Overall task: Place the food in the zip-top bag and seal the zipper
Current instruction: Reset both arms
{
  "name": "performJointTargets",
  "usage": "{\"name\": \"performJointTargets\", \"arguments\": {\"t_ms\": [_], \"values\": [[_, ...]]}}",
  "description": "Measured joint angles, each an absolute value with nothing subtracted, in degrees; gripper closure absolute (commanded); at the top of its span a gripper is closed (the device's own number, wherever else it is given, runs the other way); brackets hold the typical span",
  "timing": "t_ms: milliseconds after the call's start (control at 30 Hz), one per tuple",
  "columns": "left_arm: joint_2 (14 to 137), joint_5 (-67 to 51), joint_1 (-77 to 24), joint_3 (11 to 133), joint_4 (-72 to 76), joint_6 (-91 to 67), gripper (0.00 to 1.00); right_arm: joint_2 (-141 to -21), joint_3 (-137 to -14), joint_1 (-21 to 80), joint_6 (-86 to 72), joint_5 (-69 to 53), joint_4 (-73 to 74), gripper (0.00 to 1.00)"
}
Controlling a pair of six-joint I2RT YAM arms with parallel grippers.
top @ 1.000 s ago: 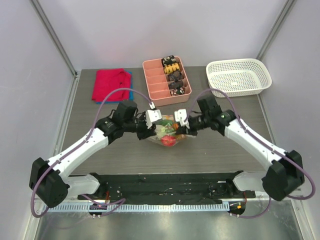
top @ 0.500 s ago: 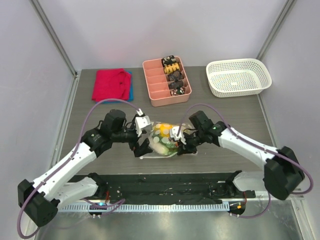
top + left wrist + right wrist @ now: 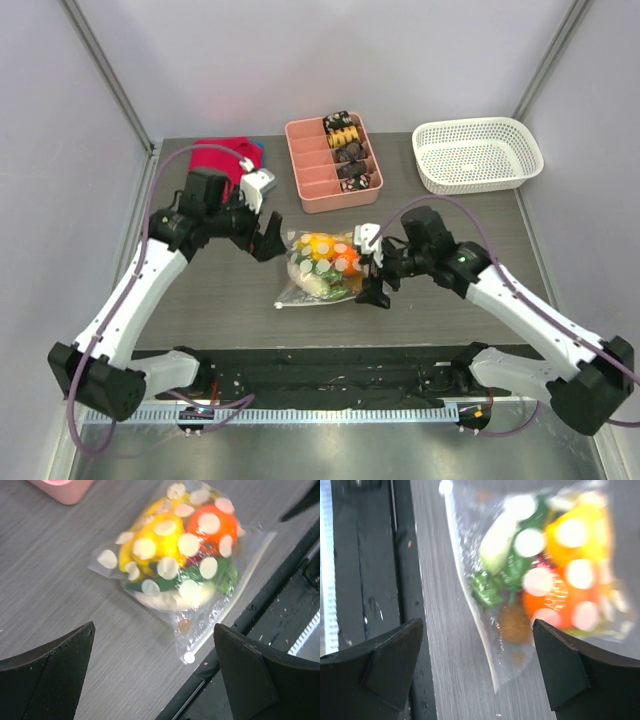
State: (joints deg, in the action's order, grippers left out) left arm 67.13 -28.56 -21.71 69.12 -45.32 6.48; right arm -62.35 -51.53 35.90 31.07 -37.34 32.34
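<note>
**Both arms let go, filled bag left lying on the worktop**

Half a second ago both pincers were right at the bag, one on each end. Now they have backed off. The left pincer [image 3: 268, 236] has swung up and away to the left, jaws wide, nothing between them. The right pincer [image 3: 374, 279] is pulled back to the bag's right end, just beside it, also wide and empty. Both wrist views agree: spread fingers with only bare worktop [image 3: 200, 300] and the bag in the gap.

The bag [image 3: 318, 268] lies on its side mid-worktop, in front of the pink tray [image 3: 333, 165], no longer held by either arm. The food [image 3: 322, 255] is all inside: orange [image 3: 212, 525], yellow pieces [image 3: 150, 545], green bits [image 3: 200, 575], something pale underneath. I see no loose fruit on the worktop.

The flat clear edge with the zipper [image 3: 227, 597] points toward the near side, close to the black mat [image 3: 330, 365]. It looks flat and nothing is spilling out, but I cannot tell whether the seal is pressed shut along its whole length.

My read: filling is done, and the release looks like the end of the sealing step, or a pause to re-grip if the strip is still partly open.
</note>
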Motion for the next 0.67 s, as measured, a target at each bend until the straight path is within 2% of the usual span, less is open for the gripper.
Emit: {"name": "performJointTargets", "arguments": {"t_ms": [100, 233, 667], "values": [[69.76, -26.26, -20.10, 74.32, -48.49, 5.10, 0.00, -57.78, -54.39, 35.00, 26.68, -35.55, 32.21, 0.02], [69.54, -21.52, -19.05, 74.81, -51.75, 3.07, 0.00, -54.43, -56.01, 32.51, 20.60, -31.68, 32.25, 0.02], [60.12, -6.98, -15.79, 65.06, -55.81, -1.21, 0.00, -50.37, -54.24, 25.98, -0.99, -18.00, 32.56, 0.02]]}}
